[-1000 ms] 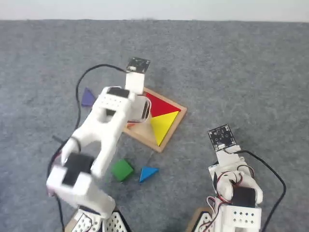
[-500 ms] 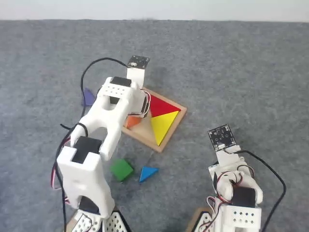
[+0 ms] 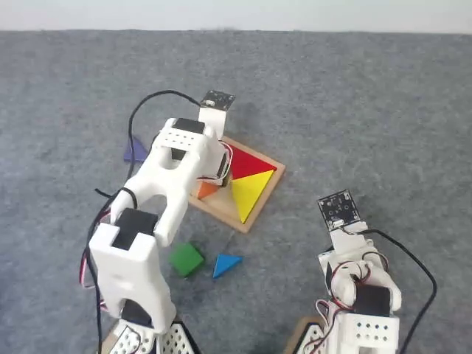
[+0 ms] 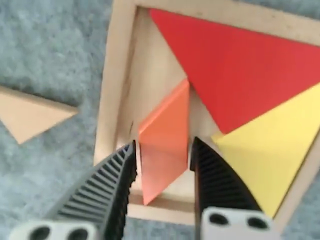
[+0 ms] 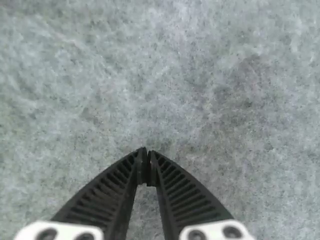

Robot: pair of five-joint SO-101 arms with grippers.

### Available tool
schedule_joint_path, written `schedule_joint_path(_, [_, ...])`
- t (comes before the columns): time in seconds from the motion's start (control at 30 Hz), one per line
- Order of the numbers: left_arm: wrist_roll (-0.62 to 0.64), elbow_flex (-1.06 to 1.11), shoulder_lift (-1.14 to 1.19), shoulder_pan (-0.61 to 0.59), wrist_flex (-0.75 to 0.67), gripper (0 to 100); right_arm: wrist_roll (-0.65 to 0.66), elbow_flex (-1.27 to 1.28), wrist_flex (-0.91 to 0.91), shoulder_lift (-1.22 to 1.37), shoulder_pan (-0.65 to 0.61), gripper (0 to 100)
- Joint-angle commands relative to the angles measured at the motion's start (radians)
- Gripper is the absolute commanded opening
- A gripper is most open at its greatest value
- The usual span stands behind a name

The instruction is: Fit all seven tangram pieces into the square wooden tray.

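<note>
Grey carpet (image 4: pixel 40 50) bears wooden tray (image 4: pixel 112 100); orange piece (image 4: pixel 165 130) sits pinched within left hand (image 4: pixel 163 146).

No readable text, label or number anywhere, neither on the wooden tray (image 4: pixel 117 75) nor the table (image 3: pixel 369 96).

White shells, black joints, black ribbed tips: that was the pair!
The left arm (image 3: pixel 158 199) wore blocky white casings dotted with small holes, dark motors showing between them, and a black cable (image 3: pixel 147 97) arced off its wrist. The right arm (image 3: pixel 359 295) showed red and white wires (image 3: pixel 336 292) at its middle. Each wrist carried a small black camera board (image 3: pixel 339 209); the jaws were black and ridged on pale, screw-holed mounts.
</note>
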Motion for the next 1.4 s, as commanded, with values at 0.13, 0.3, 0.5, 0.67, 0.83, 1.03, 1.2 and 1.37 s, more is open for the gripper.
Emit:
schedule_joint_path(0.13, [-0.034,0.005,0.011,0.015,0.014,17,0.008,0.017,0.002,-0.016,-0.004,0.8])
schedule_joint_path(0.3, [-0.026,0.007,0.009,0.015,0.015,1,0.008,0.017,0.002,-0.016,-0.004,0.8])
schedule_joint_path(0.5, [-0.032,0.010,-0.025,0.008,0.014,1,0.008,0.017,0.002,-0.016,-0.004,0.8])
schedule_joint_path(0.67, [-0.034,0.081,-0.180,0.012,0.009,1,0.008,0.017,0.002,-0.016,-0.004,0.8])
schedule_joint_path(0.83, [-0.032,0.213,-0.376,-0.008,-0.037,1,0.008,0.017,0.002,-0.016,-0.004,0.8])
schedule_joint_path(1.03, [-0.052,0.282,-0.523,-0.048,-0.044,2,0.008,0.017,0.002,-0.016,-0.004,0.8])
schedule_joint_path(1.2, [-0.061,0.308,-0.499,0.014,-0.103,15,0.008,0.017,0.002,-0.016,-0.004,0.8])
schedule_joint_path(1.37, [-0.055,0.251,-0.319,0.052,-0.141,14,0.008,0.017,0.002,-0.016,-0.004,0.8])
